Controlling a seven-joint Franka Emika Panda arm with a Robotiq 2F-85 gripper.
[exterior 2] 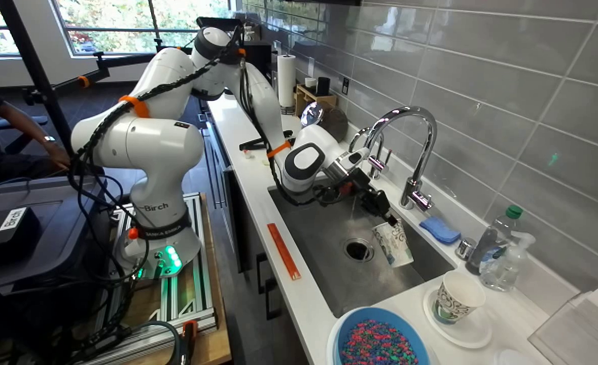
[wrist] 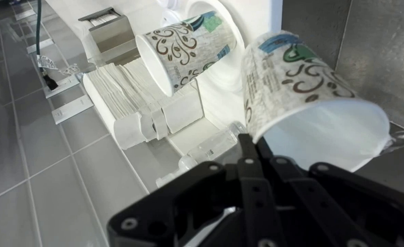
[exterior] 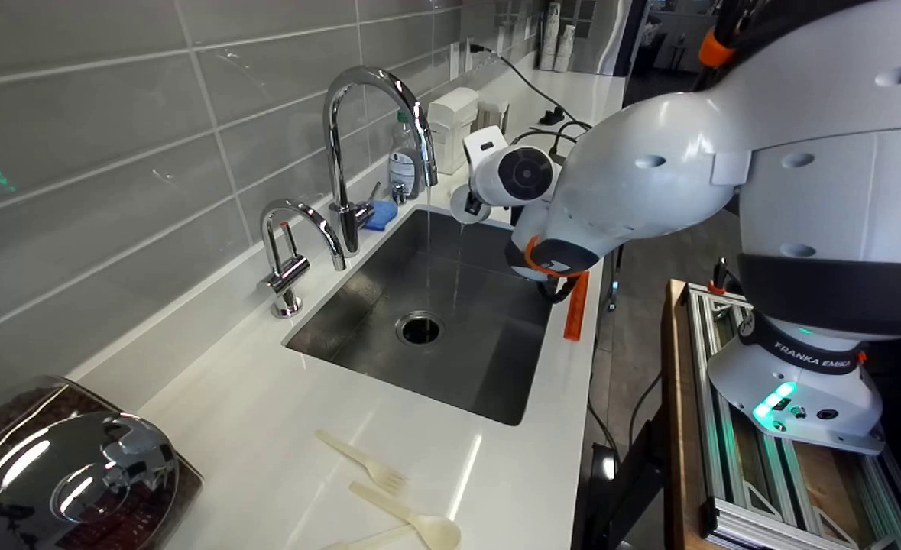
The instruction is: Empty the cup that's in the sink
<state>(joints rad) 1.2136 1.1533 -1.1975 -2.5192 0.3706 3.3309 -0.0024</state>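
The cup (exterior 2: 394, 244) is a white tapered paper cup with brown and green print. It hangs tilted above the grey steel sink (exterior: 450, 378), beyond the round drain hole (exterior: 419, 329). The gripper (exterior 2: 393, 221) is shut on its rim, one fingertip outside and one inside, as the wrist view shows at the fingertips (wrist: 255, 142). In the wrist view the cup (wrist: 284, 73) has its pale open mouth toward the camera, with clear liquid at the right of the rim. In an exterior view a thin stream falls below the cup (exterior: 470, 206). The cup's bottom inside is hidden.
A tall chrome faucet (exterior: 374, 76) with a thin stream and a small faucet (exterior: 286, 275) stand behind the sink. A similar cup (exterior 2: 456, 296) on a plate, a blue bowl (exterior 2: 347, 329), soap bottles (exterior 2: 504, 263) and a blue sponge (exterior 2: 440, 229) are nearby.
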